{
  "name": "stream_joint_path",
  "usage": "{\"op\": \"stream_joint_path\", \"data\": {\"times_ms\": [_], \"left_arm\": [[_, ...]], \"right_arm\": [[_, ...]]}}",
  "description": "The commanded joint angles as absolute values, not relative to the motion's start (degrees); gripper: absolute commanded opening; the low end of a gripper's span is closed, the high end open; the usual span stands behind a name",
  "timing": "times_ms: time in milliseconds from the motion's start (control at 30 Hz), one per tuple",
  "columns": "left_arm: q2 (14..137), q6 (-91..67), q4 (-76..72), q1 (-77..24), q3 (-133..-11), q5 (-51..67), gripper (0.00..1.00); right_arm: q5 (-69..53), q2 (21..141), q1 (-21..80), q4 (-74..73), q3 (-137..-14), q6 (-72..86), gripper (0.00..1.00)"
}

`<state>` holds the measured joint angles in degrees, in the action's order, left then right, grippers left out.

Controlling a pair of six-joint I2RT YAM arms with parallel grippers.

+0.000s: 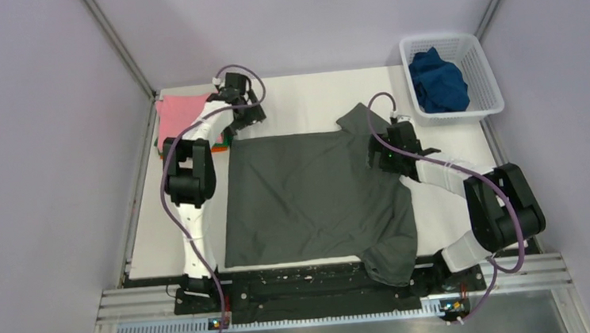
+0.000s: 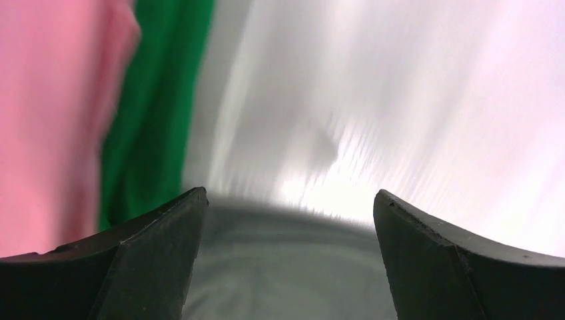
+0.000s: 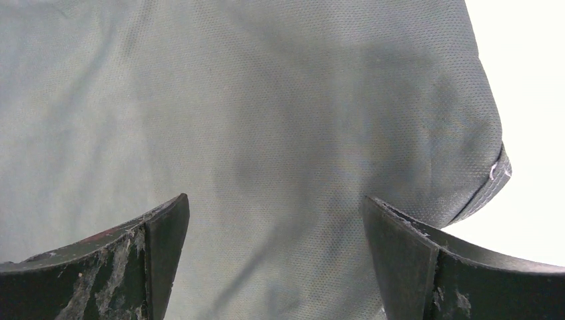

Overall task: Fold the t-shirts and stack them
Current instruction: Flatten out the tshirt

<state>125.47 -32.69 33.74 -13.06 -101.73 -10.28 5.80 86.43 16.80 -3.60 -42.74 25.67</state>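
Observation:
A dark grey t-shirt (image 1: 310, 197) lies spread on the white table, its lower right part hanging over the near edge. It fills the right wrist view (image 3: 253, 107). My right gripper (image 1: 378, 153) is open just above its upper right part, near the sleeve. My left gripper (image 1: 246, 107) is open and empty over bare table at the back left, beside a stack with a folded pink t-shirt (image 1: 180, 116) on top. In the left wrist view the pink shirt (image 2: 46, 113) lies over a green one (image 2: 156, 113). An orange edge (image 1: 219, 146) shows under the stack. A dark blue t-shirt (image 1: 438, 82) lies crumpled in the basket.
A white mesh basket (image 1: 482, 72) stands at the back right corner. Pale lilac walls close in the table on both sides. A black strip and metal rails (image 1: 318, 296) run along the near edge by the arm bases.

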Motion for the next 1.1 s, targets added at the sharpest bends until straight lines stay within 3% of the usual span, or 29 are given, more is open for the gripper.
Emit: {"op": "stream_joint_path", "data": {"times_ms": [0,167,367,567,800,1067], "left_arm": [[127.0,-30.0,32.4,-10.6,-113.3,-8.1,0.99],[123.2,-31.2,32.2,-11.0,-113.6,-1.8,0.99],[109.3,-31.5,27.6,-17.2,-91.6,-1.1,0.99],[101.6,-34.4,17.8,-21.2,-73.7,2.0,0.99],[104.3,-35.0,20.6,-21.2,-72.7,-0.9,0.99],[105.2,-35.7,21.6,-20.9,-71.1,-4.2,0.99]], "right_arm": [[5.8,85.7,15.9,-1.3,-42.5,25.4,0.99],[7.9,83.6,15.8,-3.1,-41.8,26.6,0.99],[10.8,74.9,14.8,-7.5,-37.9,32.1,0.99],[4.4,63.9,13.6,-7.9,-30.5,34.9,0.99],[-3.4,60.9,13.7,-3.6,-24.3,39.2,0.99],[8.9,56.7,13.7,-7.9,-16.7,48.9,0.99]]}}
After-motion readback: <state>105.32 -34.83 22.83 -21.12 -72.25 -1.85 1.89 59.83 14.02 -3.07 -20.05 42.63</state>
